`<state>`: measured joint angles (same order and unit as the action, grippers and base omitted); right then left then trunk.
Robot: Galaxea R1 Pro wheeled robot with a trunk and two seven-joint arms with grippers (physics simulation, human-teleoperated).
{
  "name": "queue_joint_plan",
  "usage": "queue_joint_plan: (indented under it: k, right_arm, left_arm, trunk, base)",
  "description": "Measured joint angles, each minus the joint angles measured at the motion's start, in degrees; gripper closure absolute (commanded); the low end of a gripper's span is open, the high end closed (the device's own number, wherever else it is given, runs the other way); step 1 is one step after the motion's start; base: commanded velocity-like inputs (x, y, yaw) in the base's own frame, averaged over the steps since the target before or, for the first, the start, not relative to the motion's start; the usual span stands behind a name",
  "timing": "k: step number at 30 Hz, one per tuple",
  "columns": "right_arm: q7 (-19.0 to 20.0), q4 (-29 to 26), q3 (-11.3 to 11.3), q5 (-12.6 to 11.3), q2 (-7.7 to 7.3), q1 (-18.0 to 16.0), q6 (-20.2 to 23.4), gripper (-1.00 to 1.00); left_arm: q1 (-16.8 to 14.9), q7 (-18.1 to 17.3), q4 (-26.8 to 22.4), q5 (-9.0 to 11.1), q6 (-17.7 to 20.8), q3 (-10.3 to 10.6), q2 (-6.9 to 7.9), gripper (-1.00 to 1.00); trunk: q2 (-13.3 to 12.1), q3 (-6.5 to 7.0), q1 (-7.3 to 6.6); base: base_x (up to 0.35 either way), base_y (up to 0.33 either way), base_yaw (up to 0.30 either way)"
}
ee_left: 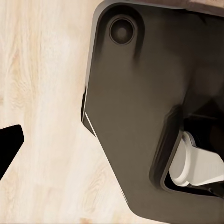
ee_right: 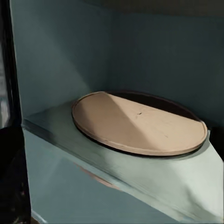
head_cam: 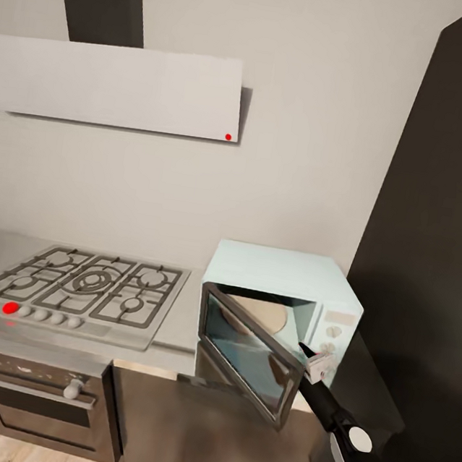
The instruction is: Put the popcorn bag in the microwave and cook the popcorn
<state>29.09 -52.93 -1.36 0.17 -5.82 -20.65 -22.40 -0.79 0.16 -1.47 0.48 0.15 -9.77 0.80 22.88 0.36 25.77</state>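
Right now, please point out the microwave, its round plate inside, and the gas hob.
microwave (head_cam: 277, 266), head view, pale blue top.
round plate (ee_right: 140, 121), right wrist view, tan middle surface.
gas hob (head_cam: 93, 282), head view, central burner grate.

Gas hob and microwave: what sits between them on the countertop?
Head view: a bare strip of countertop separates the gas hob from the microwave. The microwave's open door swings out in front.

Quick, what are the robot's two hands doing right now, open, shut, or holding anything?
Left gripper: cannot be told; its wrist view looks at the floor and the robot's own body.
Right gripper: at the open microwave door, but whether its jaws are open or shut cannot be told.
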Motion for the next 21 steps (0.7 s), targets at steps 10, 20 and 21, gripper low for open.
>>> queue_joint_plan:
  k: [10,20,21]
  right_arm:
    - [-0.09,0.0,0.04,0.01,0.0,0.0,-0.02,-1.0]
    - [-0.21,0.0,0.07,-0.01,0.13,0.0,0.01,-1.0]
    - [-0.24,0.0,0.04,-0.05,0.14,0.0,0.03,-1.0]
  left_arm:
    - [0.01,0.0,-0.03,0.0,-0.05,-0.03,-0.42,-1.0]
    - [0.01,0.0,-0.04,0.0,-0.07,-0.08,-0.53,-1.0]
    - [0.02,0.0,-0.04,0.0,-0.07,-0.08,-0.53,-1.0]
  trunk:
    - [0.0,0.0,0.01]
    - [-0.01,0.01,0.02]
    - [-0.01,0.01,0.03]
  base:
    - [-0.166,-0.008,0.247]
    - [-0.083,0.0,0.254]
    - [-0.143,0.0,0.255]
